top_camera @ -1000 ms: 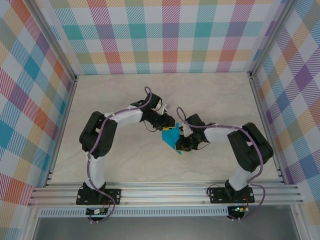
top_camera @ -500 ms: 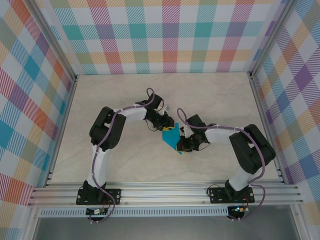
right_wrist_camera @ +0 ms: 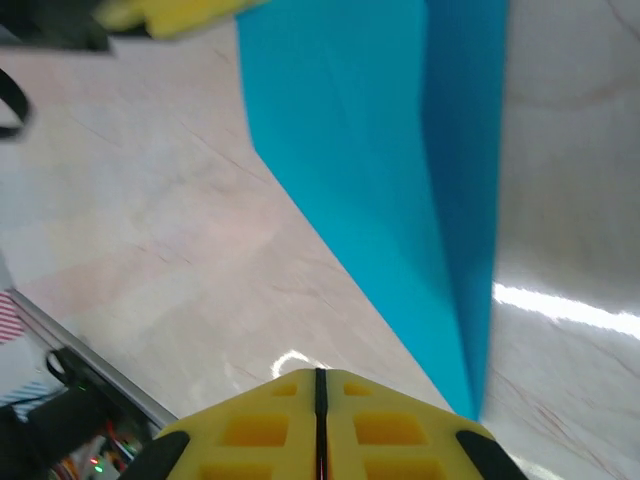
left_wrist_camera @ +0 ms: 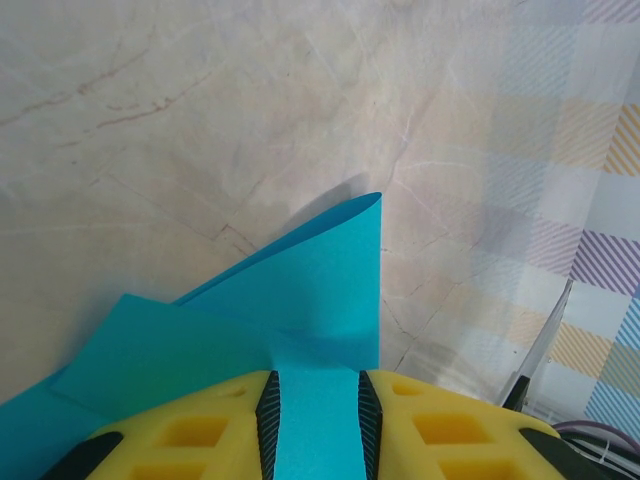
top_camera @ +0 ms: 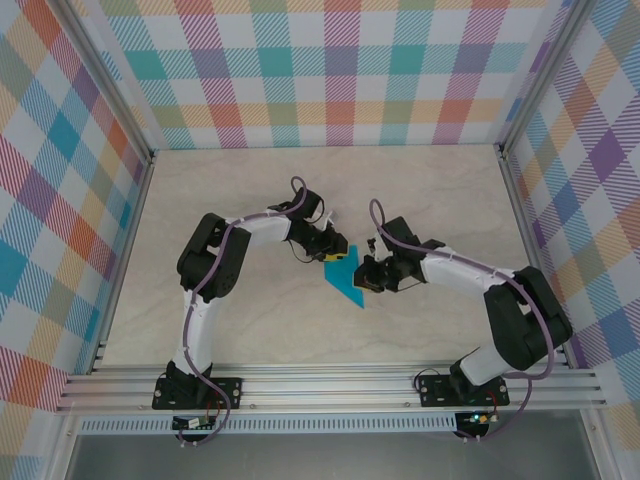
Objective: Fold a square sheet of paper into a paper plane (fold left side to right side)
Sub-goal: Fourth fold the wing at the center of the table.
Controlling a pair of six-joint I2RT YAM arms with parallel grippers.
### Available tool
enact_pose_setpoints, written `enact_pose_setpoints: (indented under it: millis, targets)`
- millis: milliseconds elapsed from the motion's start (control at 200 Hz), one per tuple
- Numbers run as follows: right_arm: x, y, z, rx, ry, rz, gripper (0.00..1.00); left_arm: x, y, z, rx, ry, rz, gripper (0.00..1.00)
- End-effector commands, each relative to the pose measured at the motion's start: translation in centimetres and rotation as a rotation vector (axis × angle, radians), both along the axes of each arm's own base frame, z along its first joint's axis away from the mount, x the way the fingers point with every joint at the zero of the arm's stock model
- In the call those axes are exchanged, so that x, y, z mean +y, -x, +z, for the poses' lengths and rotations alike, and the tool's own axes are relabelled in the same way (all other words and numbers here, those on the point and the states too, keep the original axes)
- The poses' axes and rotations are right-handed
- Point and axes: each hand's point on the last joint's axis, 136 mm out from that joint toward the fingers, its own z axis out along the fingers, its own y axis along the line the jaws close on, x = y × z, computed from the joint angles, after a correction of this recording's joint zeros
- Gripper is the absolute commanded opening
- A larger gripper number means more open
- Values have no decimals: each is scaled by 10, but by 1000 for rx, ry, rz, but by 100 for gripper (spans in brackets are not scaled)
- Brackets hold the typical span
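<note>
The square sheet of paper (top_camera: 347,284), turquoise-blue, lies folded into a narrow pointed shape at mid-table. My left gripper (top_camera: 337,256) rests on its far end. In the left wrist view the yellow fingers (left_wrist_camera: 190,430) stand a little apart, with the paper (left_wrist_camera: 320,270) filling the gap between the pads and one flap lifting off the table. My right gripper (top_camera: 368,278) sits just right of the sheet. In the right wrist view it (right_wrist_camera: 320,375) is shut with nothing between its jaws, and the paper (right_wrist_camera: 400,150) tapers to a point beside its right fingertip.
Marble-look tabletop (top_camera: 250,200) enclosed by plaid walls (top_camera: 330,70). An aluminium rail (top_camera: 330,385) runs along the near edge, holding both arm bases. A yellow finger of the left gripper (right_wrist_camera: 170,12) shows at the top of the right wrist view.
My right gripper has lifted off the paper, and its arm has swung outward. The left arm's elbow swung inward; its gripper stays on the paper's far end.
</note>
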Motion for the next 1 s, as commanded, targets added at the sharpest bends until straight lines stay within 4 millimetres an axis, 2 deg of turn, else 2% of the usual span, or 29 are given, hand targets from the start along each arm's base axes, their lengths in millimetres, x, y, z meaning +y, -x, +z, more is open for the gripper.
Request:
enact_pose_setpoints:
  millis: [0, 140, 255, 585, 770, 995]
  targets:
    - [28, -34, 14, -33, -93, -86, 5, 23, 6, -41, 33, -123, 36, 30]
    - [33, -55, 3, -71, -62, -162, 3, 21, 6, -41, 36, -127, 31, 30]
    - [28, -60, -10, -63, -20, -213, 3, 20, 7, -42, 40, -131, 25, 30]
    - [26, -49, -40, 9, 33, -251, 3, 21, 8, -42, 44, -144, 21, 30]
    - [17, -46, -56, 34, 98, -284, 4, 22, 7, -43, 43, -154, 22, 30]
    - [8, -32, -72, 91, 164, -280, 4, 22, 5, -43, 42, -165, 25, 30]
